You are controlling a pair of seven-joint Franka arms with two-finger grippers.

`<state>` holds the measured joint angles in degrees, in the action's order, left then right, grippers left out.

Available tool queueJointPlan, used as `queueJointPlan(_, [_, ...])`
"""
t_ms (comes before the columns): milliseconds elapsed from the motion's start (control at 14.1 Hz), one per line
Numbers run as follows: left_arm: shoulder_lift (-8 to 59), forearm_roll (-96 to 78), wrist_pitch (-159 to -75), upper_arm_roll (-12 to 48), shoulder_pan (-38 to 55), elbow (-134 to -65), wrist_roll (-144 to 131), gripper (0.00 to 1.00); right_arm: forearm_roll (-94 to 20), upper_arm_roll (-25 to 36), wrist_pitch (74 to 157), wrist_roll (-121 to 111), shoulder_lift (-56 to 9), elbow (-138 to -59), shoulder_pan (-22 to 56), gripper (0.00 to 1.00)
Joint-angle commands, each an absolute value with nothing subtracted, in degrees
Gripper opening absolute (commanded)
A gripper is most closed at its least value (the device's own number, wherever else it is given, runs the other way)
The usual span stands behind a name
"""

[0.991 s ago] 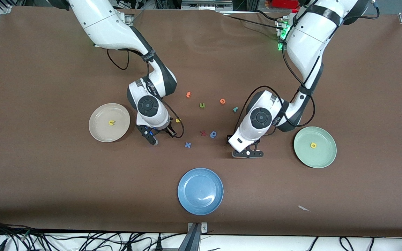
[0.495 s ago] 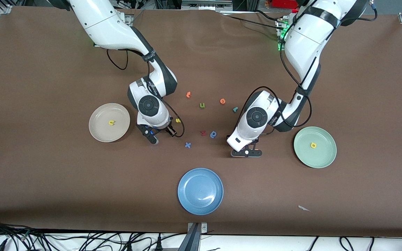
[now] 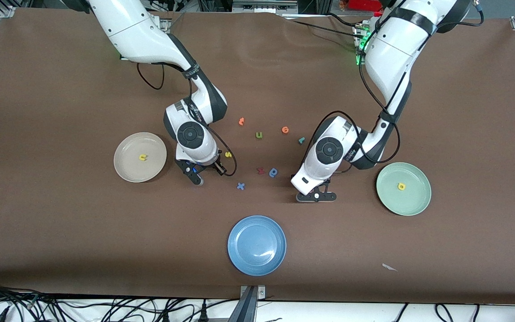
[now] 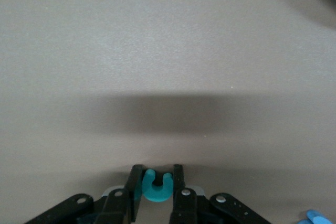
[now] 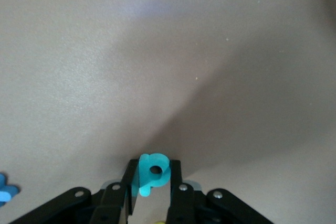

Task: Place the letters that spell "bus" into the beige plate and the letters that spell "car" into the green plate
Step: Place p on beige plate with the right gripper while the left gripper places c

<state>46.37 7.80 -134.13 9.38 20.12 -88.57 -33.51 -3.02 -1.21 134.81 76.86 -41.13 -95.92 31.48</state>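
1. Between the fingers of the right gripper (image 5: 149, 190), down at the table between the beige plate (image 3: 140, 157) and the blue plate (image 3: 257, 245), a teal "b" (image 5: 152, 174) sits pinched; the jaws are closed on it.
2. Between the fingers of the left gripper (image 4: 156, 198), low at the table between the blue plate and the green plate (image 3: 403, 188), a teal "c" (image 4: 156, 186) is clamped, the jaws closed against its sides.
3. In the beige plate, toward the right arm's end of the table from the blue plate, lies a yellow "u" (image 3: 142, 157).
4. In the green plate, toward the left arm's end of the table from the blue plate, lies a yellow "a" (image 3: 401, 186).
5. Farther from the front camera than the blue plate, loose on the brown table (image 3: 61, 214), lie the rest: a yellow "s" (image 3: 228, 154) just beside the right gripper, and a teal "r" (image 3: 301, 140) beside the left arm's wrist.
6. Between those two, also farther from the camera than the blue plate, are an olive "u" (image 3: 259, 135), two orange letters (image 3: 285, 129), a dark blue round letter (image 3: 273, 172), a reddish letter (image 3: 260, 170) and a blue "x" (image 3: 240, 186).
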Motion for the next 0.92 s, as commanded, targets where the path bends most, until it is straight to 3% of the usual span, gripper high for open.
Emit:
queueJointPlan(0, [43.7,9.05,-127.11,8.88,16.72,-87.27,-27.63,0.11,-2.99,0.78,130.81,72.36,-37.19,-96.68,31.2,0.05])
queueJointPlan(212, [40.09,9.05,-118.77,8.96,10.83,-87.89,-15.51,0.09,-3.16,5.43,123.5,62.61,-32.45,-98.95,31.2,0.05])
queueJointPlan(425, [36.92,9.14,-116.19,8.88,5.11,-90.25,-4.6,0.09,-3.51,10.7,125.15,51.19,-25.95,-108.51,31.11,0.05])
queueJointPlan(637, [35.95,13.69,-117.15,9.14,0.81,-93.68,0.43,0.07,-3.52,15.63,128.75,41.51,-22.94,-116.69,31.11,0.05])
queueJointPlan(849, [33.85,14.68,-126.88,9.58,-2.1,-101.14,0.7,0.07,-3.96,17.05,132.27,37.97,-22.59,-122.15,31.11,0.05])
